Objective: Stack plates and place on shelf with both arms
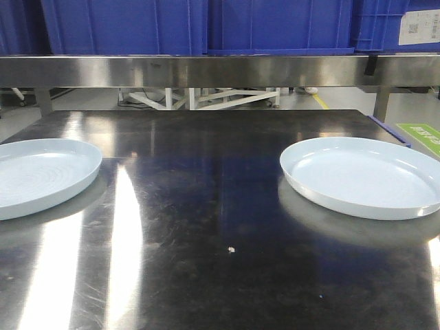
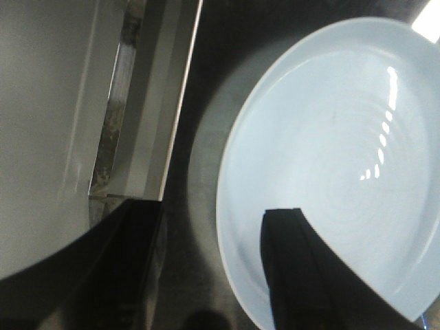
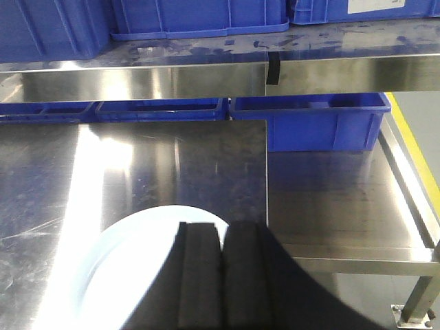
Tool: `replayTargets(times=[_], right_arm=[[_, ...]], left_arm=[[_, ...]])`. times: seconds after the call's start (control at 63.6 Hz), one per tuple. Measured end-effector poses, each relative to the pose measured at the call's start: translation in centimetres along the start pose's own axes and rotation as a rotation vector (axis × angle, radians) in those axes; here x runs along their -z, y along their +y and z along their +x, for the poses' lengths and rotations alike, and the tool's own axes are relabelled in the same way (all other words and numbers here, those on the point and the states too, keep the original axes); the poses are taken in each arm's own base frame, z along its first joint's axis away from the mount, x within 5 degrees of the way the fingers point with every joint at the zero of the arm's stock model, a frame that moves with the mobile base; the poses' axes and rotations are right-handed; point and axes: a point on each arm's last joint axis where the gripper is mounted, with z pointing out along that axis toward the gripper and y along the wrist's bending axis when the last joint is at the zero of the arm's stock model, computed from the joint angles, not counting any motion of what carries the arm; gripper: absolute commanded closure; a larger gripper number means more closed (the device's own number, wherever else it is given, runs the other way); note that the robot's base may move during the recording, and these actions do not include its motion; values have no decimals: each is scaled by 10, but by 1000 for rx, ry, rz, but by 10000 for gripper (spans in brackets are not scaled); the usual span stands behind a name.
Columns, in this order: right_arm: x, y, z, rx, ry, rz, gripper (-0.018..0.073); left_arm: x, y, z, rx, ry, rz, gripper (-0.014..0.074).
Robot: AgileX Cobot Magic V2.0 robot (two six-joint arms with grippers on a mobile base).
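— Black fingers (image 2: 302,275) fill the bottom of the left wrist view; how does the left gripper (image 2: 214,207) stand?
— About half open. One finger hangs over the left plate (image 2: 330,158), the other over the dark surface (image 2: 206,103) outside its rim, so the rim lies in the gap. Whether either finger touches the plate I cannot tell.
— And the right gripper (image 3: 221,225)?
— Clenched, its two fingers pressed flat together. The right plate (image 3: 130,261) lies just beyond and below the tips, near the surface's right edge.
— Where do the plates sit in the front view?
— Both flat on the steel surface, well apart and lying singly: the left plate at the left edge, partly cut off by the frame, the right plate toward the right side. Past the far end runs a steel shelf (image 1: 206,69), higher up, carrying blue crates (image 1: 124,24)
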Motion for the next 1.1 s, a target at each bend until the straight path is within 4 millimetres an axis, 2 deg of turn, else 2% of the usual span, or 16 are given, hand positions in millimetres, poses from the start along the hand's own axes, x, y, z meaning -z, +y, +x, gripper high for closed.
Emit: replayTargets(times=[0.377, 0.786, 1.1], right_arm=[[0, 0, 0, 0, 0, 0, 528], [0, 0, 0, 0, 0, 0, 528], [0, 0, 0, 0, 0, 0, 528]], left_arm=[[-29, -1, -3, -27, 52, -16, 201], [-31, -8, -3, -49, 54, -13, 312], [-32, -7, -3, -53, 57, -16, 319]])
